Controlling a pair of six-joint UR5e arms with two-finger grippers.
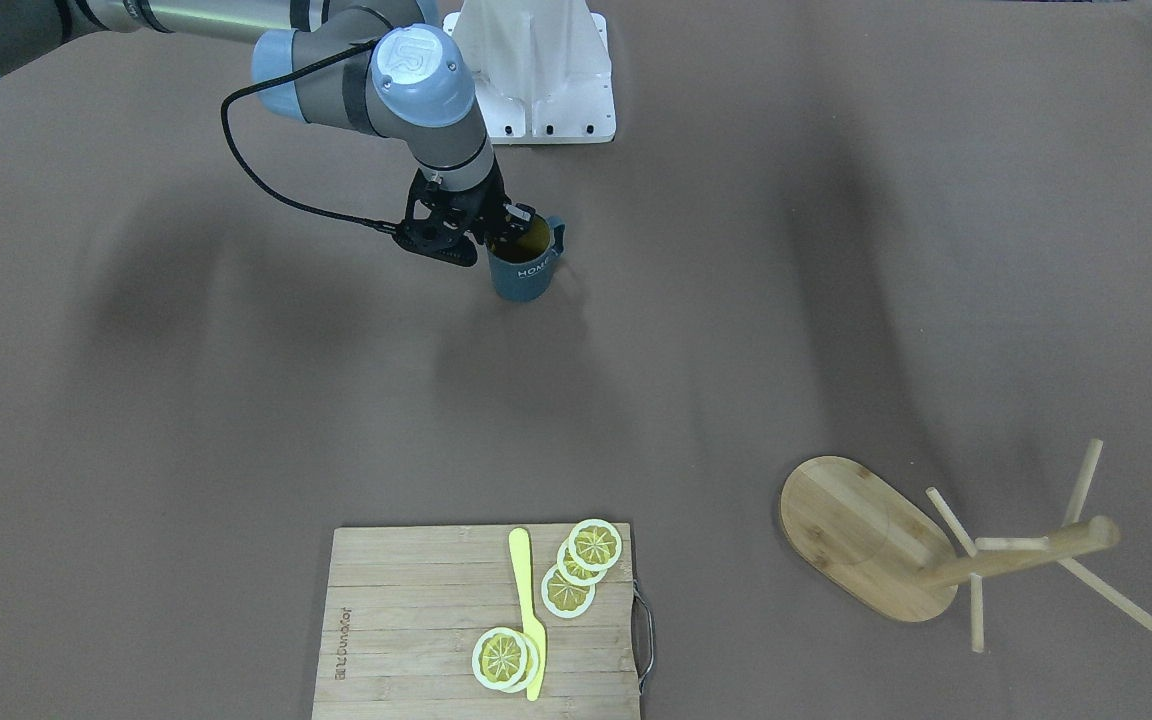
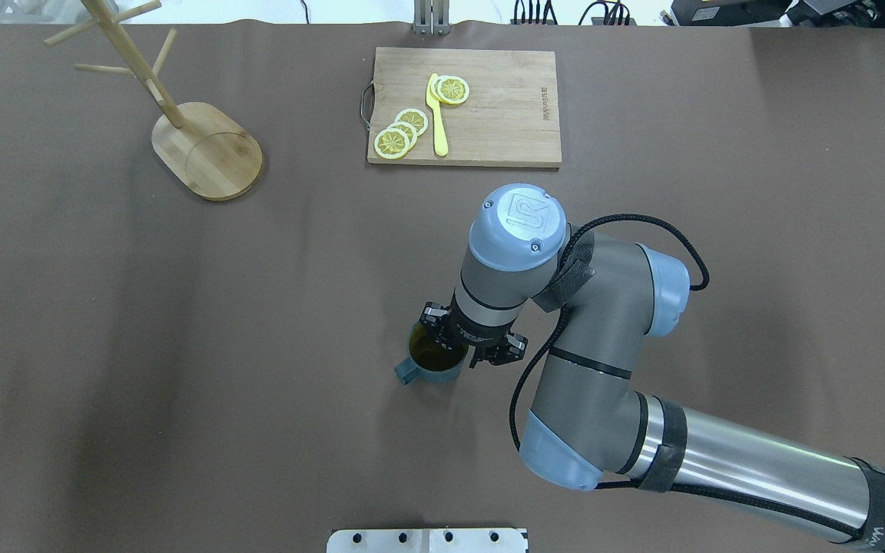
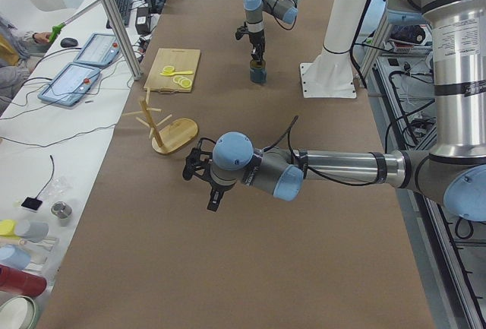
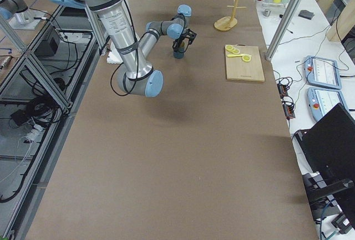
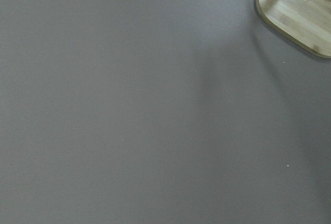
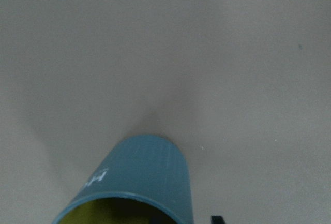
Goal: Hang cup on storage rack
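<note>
On tabletop (image 1: 186,420) nr our base (image 1: 536,90), right gripper (image 1: 510,226) is opening at cup (image 1: 522,276) rim, a spot we reckon leaves handle (image 1: 558,238) free for a peg (image 1: 948,520); rack (image 1: 851,530) well apart. Left gripper (image 3: 199,169): open, empty.

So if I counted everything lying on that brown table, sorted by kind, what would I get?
cup: 1
storage rack: 1
cutting board: 1
lemon slices: 5 (some overlap)
yellow knife: 1
Total: 9
</note>
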